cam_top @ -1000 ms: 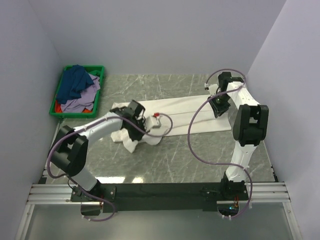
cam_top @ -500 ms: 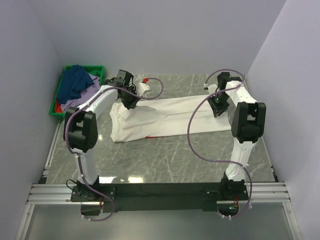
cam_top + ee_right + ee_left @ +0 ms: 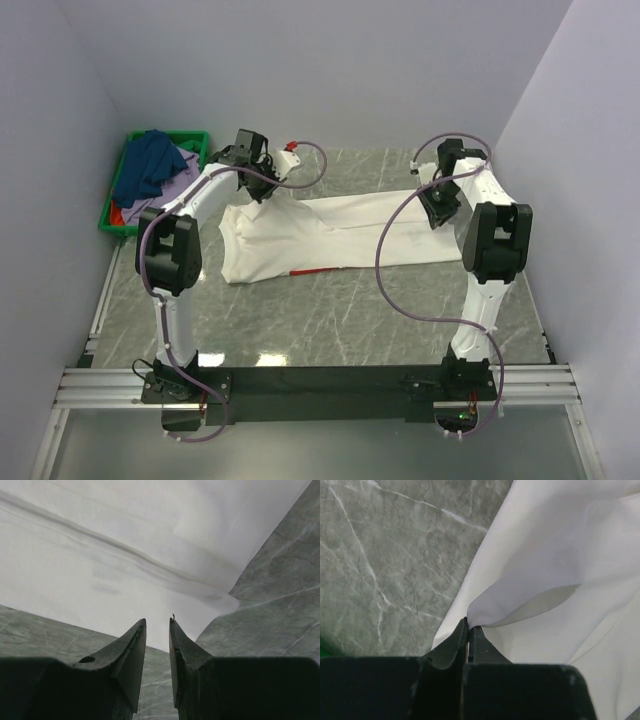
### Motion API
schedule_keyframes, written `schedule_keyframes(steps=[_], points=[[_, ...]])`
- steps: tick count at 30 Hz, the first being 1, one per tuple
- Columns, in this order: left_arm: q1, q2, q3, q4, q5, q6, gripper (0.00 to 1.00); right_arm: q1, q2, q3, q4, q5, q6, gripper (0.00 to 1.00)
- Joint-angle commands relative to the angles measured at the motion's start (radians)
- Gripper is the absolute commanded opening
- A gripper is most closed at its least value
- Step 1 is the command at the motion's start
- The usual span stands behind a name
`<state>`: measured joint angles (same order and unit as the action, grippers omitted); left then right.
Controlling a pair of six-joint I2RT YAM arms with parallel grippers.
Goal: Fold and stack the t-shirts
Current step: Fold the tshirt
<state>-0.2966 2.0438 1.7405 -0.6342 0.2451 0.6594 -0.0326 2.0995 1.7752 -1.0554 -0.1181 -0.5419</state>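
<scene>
Left gripper [image 3: 468, 626] is pressed together on a fold of the white t-shirt [image 3: 330, 235] - its jaws meet with a peak of cloth pinched between them, lifted a little off the table [image 3: 330, 320]. We place that pinch at the shirt's end nearest the green crate [image 3: 197, 136], on its far edge. Beside the pinched fold the wrist view shows bare marble on the crate side and white cloth on the other. Right gripper [image 3: 157, 622] has its jaws a little apart with nothing between them. It points down at the shirt's end farthest from the crate, right at a corner where cloth gives way to marble, and we cannot tell if the tips touch the cloth. The white t-shirt lies stretched out in a long band, running away from the crate across the table, flat in the middle and rumpled at the crate end, with a thin red mark on its near edge. Inside the crate we see the other shirts heaped together - dark blue shirt [image 3: 150, 165] on top, lavender shirt [image 3: 175, 190] under and beside it, and a bit of the red shirt [image 3: 118, 212] at the near corner.
</scene>
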Motion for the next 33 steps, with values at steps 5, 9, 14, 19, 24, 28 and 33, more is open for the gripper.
schedule_keyframes(steps=[5,9,14,19,24,28,33], points=[[-0.058,-0.082,-0.051,0.07,-0.092,0.022,0.02,-0.01,0.011,0.033,-0.02,-0.003,-0.015,0.33],[-0.098,-0.106,-0.078,0.018,-0.095,-0.018,0.03,-0.009,0.01,0.029,-0.018,-0.002,-0.02,0.33],[-0.141,-0.137,-0.124,-0.065,-0.061,-0.116,0.05,-0.012,-0.004,0.009,-0.011,0.0,-0.024,0.33],[-0.167,-0.149,-0.203,-0.153,0.031,-0.121,0.16,-0.012,-0.01,-0.007,-0.008,-0.008,-0.026,0.33],[-0.139,-0.137,-0.17,-0.222,0.131,-0.136,0.42,-0.01,0.008,0.023,-0.032,-0.031,-0.024,0.34],[-0.075,-0.169,-0.165,-0.225,0.174,-0.145,0.52,-0.007,0.013,0.044,-0.045,-0.048,-0.023,0.34],[-0.03,-0.191,-0.16,-0.182,0.221,-0.194,0.5,-0.001,0.039,0.104,-0.058,-0.086,0.003,0.33]])
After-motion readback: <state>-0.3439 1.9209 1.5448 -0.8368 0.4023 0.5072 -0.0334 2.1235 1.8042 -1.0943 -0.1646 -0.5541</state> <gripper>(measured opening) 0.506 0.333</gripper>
